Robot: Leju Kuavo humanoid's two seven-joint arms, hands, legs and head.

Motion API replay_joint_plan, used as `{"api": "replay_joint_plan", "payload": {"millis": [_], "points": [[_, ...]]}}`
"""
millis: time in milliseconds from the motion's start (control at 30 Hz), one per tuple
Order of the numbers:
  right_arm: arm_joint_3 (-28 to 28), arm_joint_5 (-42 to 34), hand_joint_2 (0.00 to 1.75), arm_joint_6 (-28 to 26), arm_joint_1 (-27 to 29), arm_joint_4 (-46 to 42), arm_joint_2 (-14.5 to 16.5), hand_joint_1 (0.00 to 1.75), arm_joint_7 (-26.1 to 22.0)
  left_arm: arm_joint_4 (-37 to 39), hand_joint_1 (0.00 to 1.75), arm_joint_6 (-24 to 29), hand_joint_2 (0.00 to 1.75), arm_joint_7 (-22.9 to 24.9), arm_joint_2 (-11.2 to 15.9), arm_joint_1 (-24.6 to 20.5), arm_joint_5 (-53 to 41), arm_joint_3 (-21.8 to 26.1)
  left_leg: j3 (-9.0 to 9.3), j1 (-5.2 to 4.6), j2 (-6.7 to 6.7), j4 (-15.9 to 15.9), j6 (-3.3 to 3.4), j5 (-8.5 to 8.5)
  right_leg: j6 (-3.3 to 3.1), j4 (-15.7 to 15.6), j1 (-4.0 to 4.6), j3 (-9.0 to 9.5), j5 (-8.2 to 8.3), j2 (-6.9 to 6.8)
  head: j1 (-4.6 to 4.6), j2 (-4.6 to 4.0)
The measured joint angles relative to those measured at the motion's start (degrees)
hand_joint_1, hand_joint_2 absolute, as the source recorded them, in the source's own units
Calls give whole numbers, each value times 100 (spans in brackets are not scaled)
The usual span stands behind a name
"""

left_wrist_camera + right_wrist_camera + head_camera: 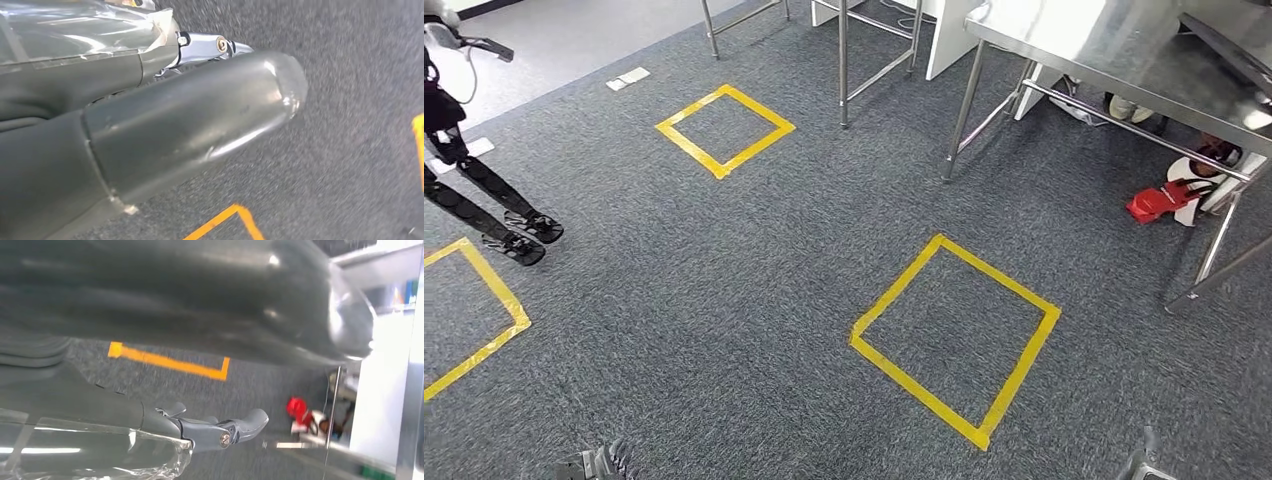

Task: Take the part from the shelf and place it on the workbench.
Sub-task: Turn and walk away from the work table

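Carpet (754,290) stretches under my head camera, grey and marked with yellow tape squares, the nearest one (954,335) just ahead and to the right. At the far right stands a steel workbench (1124,60), with a red object (1162,199) on the floor beneath it and another robot's legs (494,200) at the far left. My left hand (190,120) hangs above the floor, thumb extended and no part visible in it, though I cannot tell how the fingers lie. My right hand (200,340) likewise hangs low, its thumb and one dark finger (225,427) stretched out with nothing visible in it. I see neither shelf nor part, so I cannot tell where the part is. I judge the task barely begun: finding the shelf, taking the part and carrying it to the bench all remain.
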Motion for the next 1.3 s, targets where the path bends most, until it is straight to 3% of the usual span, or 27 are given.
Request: {"api": "replay_joint_plan", "payload": {"millis": [67,133,200,267,333,367,400,467,533,567,633,700,767,833,867,900,933,1000,1067,1133,1167,1200,1267,1300], "points": [[-1,15,0,5,4,32,-8,0,-11,14,0,17,0,0,9,1,44,0,-17,-9,-105,7,-45,6,-77,-246,31,90,103,78,-5,0],[2,24,0,8,-8,60,-10,0,-23,33,0,32,0,-2,36,22,76,0,-48,3,-164,14,-104,14,-167,-270,23,128,138,-32,-6,0],[10,33,0,12,-12,86,-9,0,-37,51,0,38,0,-9,64,36,102,0,-165,0,67,227,-167,-135,-261,-317,-17,177,177,-159,-31,0],[16,40,0,15,9,126,-11,0,-47,64,0,38,0,-17,78,31,132,-1,-467,15,389,849,-233,-495,-333,-338,-10,193,183,-301,-61,0],[17,44,0,15,24,175,-19,0,-52,80,0,38,0,-19,86,41,159,-2,-796,61,493,1501,-295,-745,-364,-335,9,193,171,-457,-70,0],[20,47,0,15,26,196,-23,0,-53,87,0,38,0,-19,90,51,168,-1,-844,84,520,1588,-318,-724,-364,-334,12,193,163,-531,-72,0],[23,50,0,15,25,214,-25,0,-54,92,0,39,0,-19,96,58,177,-1,-772,106,556,1447,-336,-605,-356,-332,9,197,153,-598,-73,0],[31,53,0,15,24,241,-28,0,-54,96,0,39,0,-20,114,54,181,-1,-358,126,767,690,-353,-267,-307,-323,12,218,116,-723,-77,0],[32,54,0,14,25,256,-32,0,-59,97,0,39,0,-23,124,37,183,-2,-52,105,945,145,-311,-101,-229,-309,50,225,61,-836,-66,0],[33,54,0,14,21,260,-34,0,-62,97,0,38,0,-26,125,34,183,-2,-19,81,957,75,-272,-103,-192,-309,71,228,39,-888,-56,0],[45,55,0,15,6,266,-35,0,-68,102,0,38,0,-28,132,46,181,-2,-21,46,819,56,-171,-87,-126,-317,80,270,10,-981,-40,0],[62,55,0,15,-2,272,-40,0,-72,107,0,39,0,-29,133,51,181,-2,-4,44,695,3,-65,-40,-94,-141,50,239,-118,-794,-32,0],[67,55,0,15,13,283,-51,0,-72,109,0,40,0,-32,133,36,183,-2,-2,53,569,-23,3,-8,-130,508,14,-56,-448,-448,-8,0],[66,53,0,15,34,304,-62,0,-69,113,0,40,0,-33,137,37,183,-1,-16,46,413,-21,22,-5,-147,1270,10,-439,-726,-315,3,0],[65,51,0,15,38,315,-67,0,-69,116,0,40,0,-34,137,42,183,-1,-16,41,327,-19,23,-4,-121,1409,10,-523,-731,-298,3,0],[64,50,0,15,38,325,-70,0,-69,121,0,40,0,-34,137,48,185,0,-12,39,240,-17,22,-4,-79,1312,8,-500,-633,-283,4,0],[65,50,0,15,35,333,-74,0,-69,125,0,40,0,-36,136,50,187,-1,-4,39,153,-14,20,-3,-34,1001,0,-375,-460,-244,3,0],[68,51,0,11,33,350,-84,0,-71,131,0,40,0,-44,135,47,203,-1,-9,27,-3,7,-3,-4,13,206,-31,-60,-96,15,6,0],[71,51,0,3,37,370,-90,0,-74,135,0,40,0,-58,136,50,225,-1,-43,11,-135,26,-58,0,-26,-177,-40,72,66,195,1,0],[75,45,0,-5,28,383,-94,0,-78,138,0,40,0,-71,142,77,237,-1,-79,21,-237,21,-128,15,-104,-214,-40,97,103,97,-8,0],[79,43,0,-7,22,386,-96,0,-81,139,0,40,0,-75,143,94,238,-1,-104,23,-170,51,-156,-6,-142,-228,-51,121,118,35,-10,0],[83,40,0,-7,24,386,-98,0,-85,140,0,40,0,-80,144,101,239,-2,-164,21,-20,170,-180,-89,-187,-243,-64,135,134,-38,-24,0],[86,39,0,-7,51,396,-100,0,-92,142,0,40,0,-88,143,88,239,-3,-435,15,353,751,-217,-434,-271,-260,-48,154,137,-203,-43,0],[85,39,0,-7,62,405,-101,0,-94,142,0,40,0,-90,142,79,239,-3,-630,25,449,1161,-236,-633,-303,-260,-28,156,128,-293,-53,0]]}}
